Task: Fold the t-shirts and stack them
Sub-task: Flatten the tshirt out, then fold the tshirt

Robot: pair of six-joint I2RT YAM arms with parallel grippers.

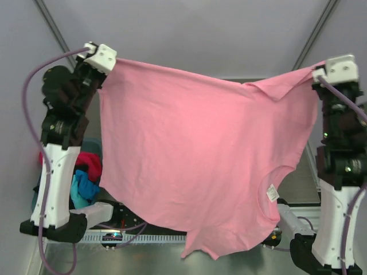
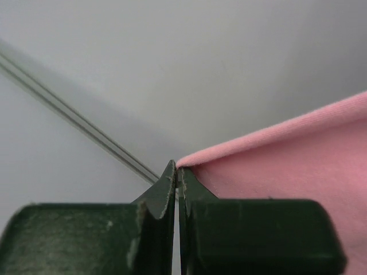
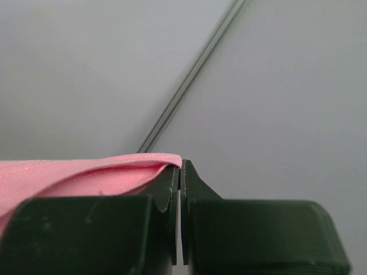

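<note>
A pale grey wall (image 1: 189,28) fills the background behind both grippers. A thin dark strip (image 1: 53,26) runs diagonally across it, ending close to the left gripper (image 1: 113,62). A matching strip (image 1: 316,31) slants up and away above the right gripper (image 1: 315,73). Well below both, a brushed metal table (image 1: 149,260) spans the foreground. A teal basket (image 1: 96,148) sits beneath the left gripper, with only a sliver of its wall showing.

T-shirt (image 1: 195,154) between left tool (image 2: 176,171), right tool (image 3: 182,167)
</note>
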